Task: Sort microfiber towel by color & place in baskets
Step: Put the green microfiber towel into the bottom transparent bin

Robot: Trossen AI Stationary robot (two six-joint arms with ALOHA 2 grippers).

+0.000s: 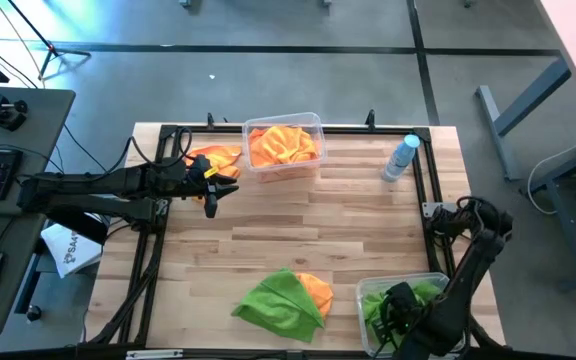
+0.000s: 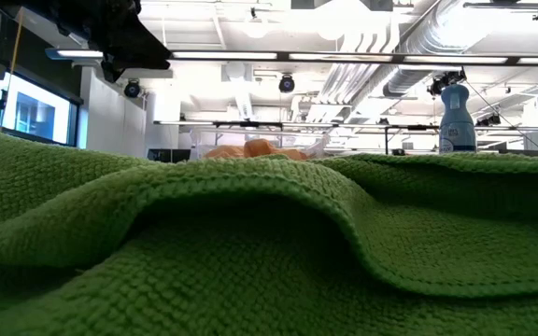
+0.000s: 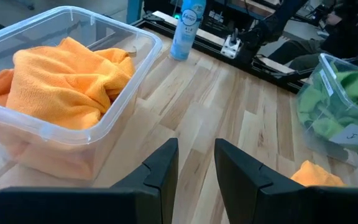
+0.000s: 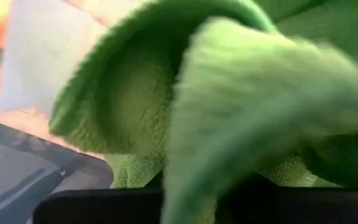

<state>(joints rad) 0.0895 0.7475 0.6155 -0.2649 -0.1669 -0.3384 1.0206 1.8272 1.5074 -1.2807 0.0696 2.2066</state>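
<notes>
- Left gripper (image 1: 211, 192) hovers beside the far basket (image 1: 308, 122), fingers (image 3: 163, 163) parted, nothing between them.
- Far basket holds orange towels (image 1: 283, 145); one loose orange towel (image 1: 216, 157) lies on the table (image 1: 318, 225) touching that basket's left side, just beyond the left gripper.
- Right gripper (image 1: 400, 302) is down inside the near basket (image 1: 366, 292), fingers clenched; green cloth (image 4: 229, 93) fills its wrist view, though whether any is pinched I cannot tell.
- Near edge: a green towel (image 1: 276, 300) draped partly over another orange towel (image 1: 315, 290), just left of the near basket.
- Judgement: the loose orange towel sits nearest the left arm; the green one nearest the right.
</notes>
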